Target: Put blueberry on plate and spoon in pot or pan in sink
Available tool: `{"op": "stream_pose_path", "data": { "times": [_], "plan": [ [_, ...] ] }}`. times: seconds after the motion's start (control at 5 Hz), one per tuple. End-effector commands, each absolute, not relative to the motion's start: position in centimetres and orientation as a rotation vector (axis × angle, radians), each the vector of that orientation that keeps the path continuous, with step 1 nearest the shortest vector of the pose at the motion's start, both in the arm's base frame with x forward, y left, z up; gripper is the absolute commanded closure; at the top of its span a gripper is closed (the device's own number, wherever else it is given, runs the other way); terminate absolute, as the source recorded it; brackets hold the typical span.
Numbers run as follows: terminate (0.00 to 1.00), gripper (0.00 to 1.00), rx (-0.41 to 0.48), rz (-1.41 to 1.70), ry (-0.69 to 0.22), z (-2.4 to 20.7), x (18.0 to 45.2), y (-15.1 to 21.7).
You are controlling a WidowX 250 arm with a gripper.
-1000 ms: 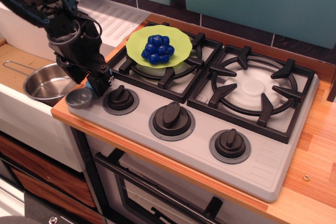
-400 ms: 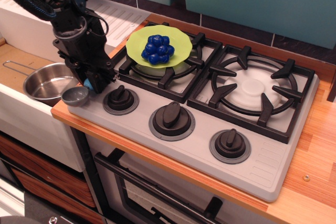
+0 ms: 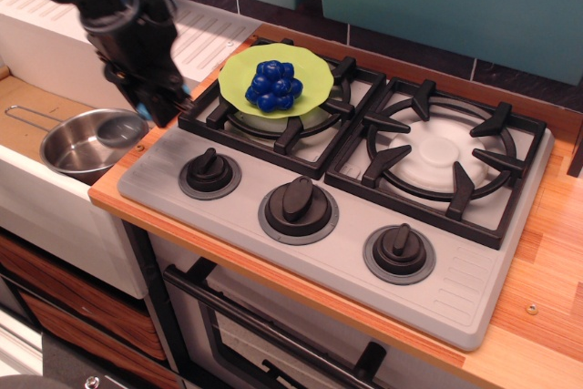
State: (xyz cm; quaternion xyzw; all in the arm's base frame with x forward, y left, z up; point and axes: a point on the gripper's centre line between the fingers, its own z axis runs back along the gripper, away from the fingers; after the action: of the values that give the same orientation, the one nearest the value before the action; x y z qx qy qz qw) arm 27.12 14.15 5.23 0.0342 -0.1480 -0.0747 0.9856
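Observation:
The blueberry lies on the lime-green plate, which rests on the rear-left burner. My gripper is shut on the stubby light-blue handle of the spoon. The spoon's grey bowl hangs over the right side of the shiny steel pan. I cannot tell whether the bowl touches the pan. The pan stands in the sink with its wire handle pointing left. The spoon's handle is mostly hidden by my fingers.
The grey stove top has three black knobs along its front and two black burner grates. The ribbed white drainboard lies behind the sink. A wooden counter edge separates sink and stove.
My gripper has lifted the spoon off the stove's front-left corner and carried it left and back, so its bowl is now over the pan in the sink.

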Motion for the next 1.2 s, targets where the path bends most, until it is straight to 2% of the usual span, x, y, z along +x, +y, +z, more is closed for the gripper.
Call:
{"op": "stream_pose_path", "data": {
  "times": [0.0,0.6,1.0],
  "plan": [
    [0.0,1.0,0.106,-0.199,-0.341,6.1,29.3,17.7],
    [0.0,1.0,0.103,-0.182,-0.33,4.9,29.1,20.7],
    [0.0,1.0,0.09,-0.143,-0.323,3.6,28.3,20.3]
  ]
}}
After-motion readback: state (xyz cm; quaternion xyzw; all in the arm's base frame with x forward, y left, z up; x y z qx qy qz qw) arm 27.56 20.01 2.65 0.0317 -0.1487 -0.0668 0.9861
